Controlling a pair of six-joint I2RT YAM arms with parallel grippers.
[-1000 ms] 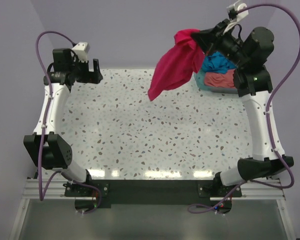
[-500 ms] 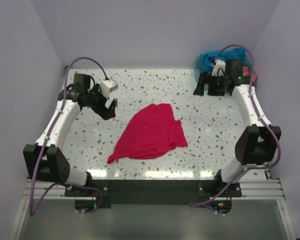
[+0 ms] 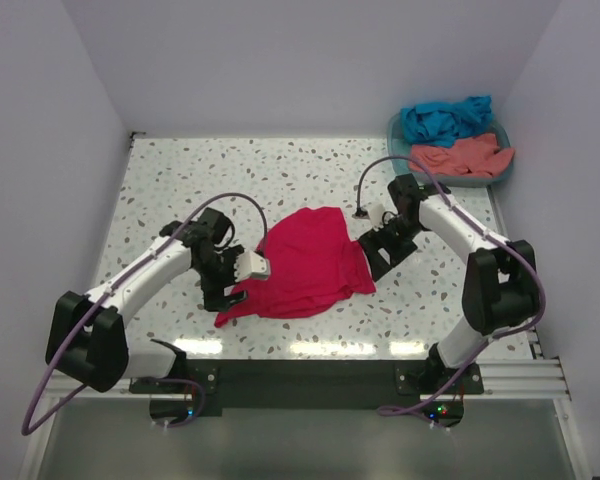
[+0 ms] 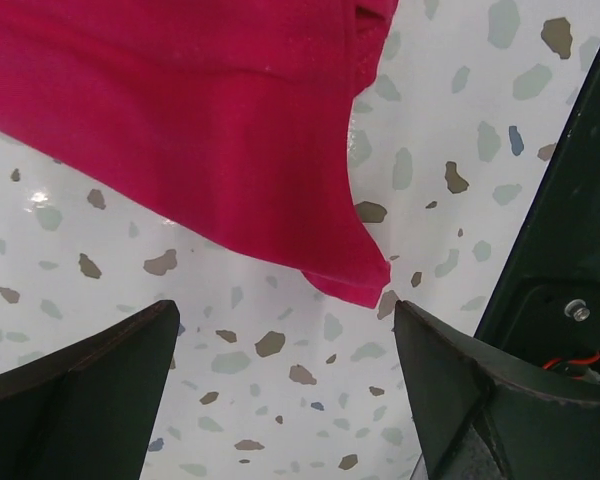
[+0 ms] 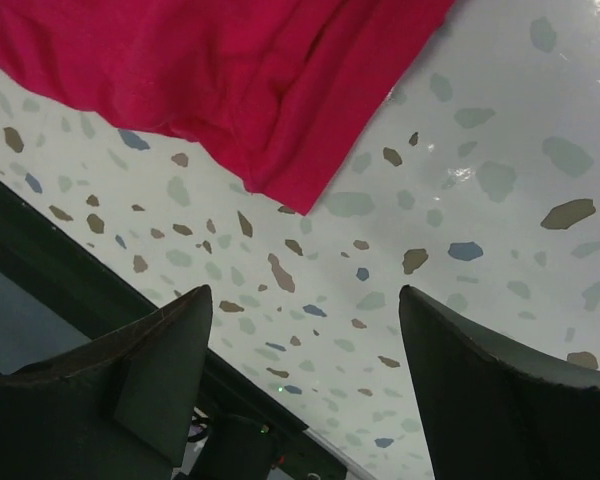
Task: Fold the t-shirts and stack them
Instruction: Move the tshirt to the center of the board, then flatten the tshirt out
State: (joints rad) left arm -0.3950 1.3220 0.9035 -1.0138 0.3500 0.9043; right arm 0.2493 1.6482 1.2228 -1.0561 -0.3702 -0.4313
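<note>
**Fig.** Crimson-pink t-shirt [image 3: 305, 262] lying crumpled and unfolded on the desk [image 3: 180, 190], flanked by both tools.

- **Left tool** [image 4: 285, 308]: open and empty, fingers straddling bare desk. A pointed corner of the cloth lies just ahead of them.
- **Right tool** [image 5: 305, 292]: likewise open and empty. A doubled hem corner lies just ahead, nearer its left finger.
- **Placement:** it probably readies each tool to take an opposite edge and spread the shirt flat before folding.
- **Other shirts:** the teal-blue t-shirt [image 3: 445, 118] and salmon-coral t-shirt [image 3: 460, 155] lie heaped in the basket [image 3: 392, 135], well behind the right tool.
- **Hard to make out:** neckline and sleeves cannot be told apart in the bunched cloth. From overhead, the wrist housings leave both tools' fingertips visible.
</note>
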